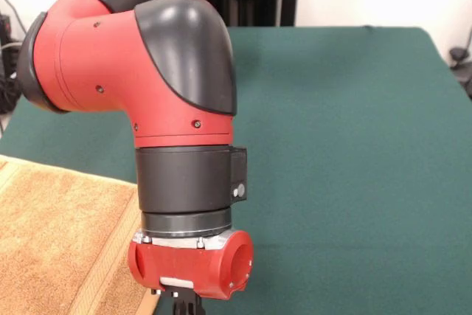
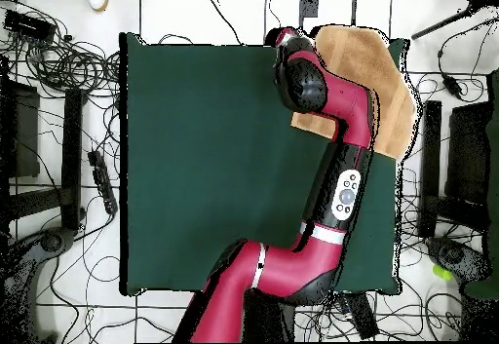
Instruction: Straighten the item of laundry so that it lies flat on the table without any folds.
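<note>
The green table (image 2: 214, 165) bears the towel (image 2: 375, 77) at its one-o'clock corner overhead, long axis running eleven to five. The arm (image 2: 341, 174) reaches over it; the gripper's state can't be told.

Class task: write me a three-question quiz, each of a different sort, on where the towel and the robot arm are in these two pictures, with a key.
1. True or false: the towel lies at the middle of the table.
2. Multiple choice: in the overhead view the arm A) reaches over the towel B) is folded back off the table C) rests on the floor.
3. Fill in: the table's cover is dark ____.

Key: 1 false, it lies at a corner; 2 A; 3 green.
</note>
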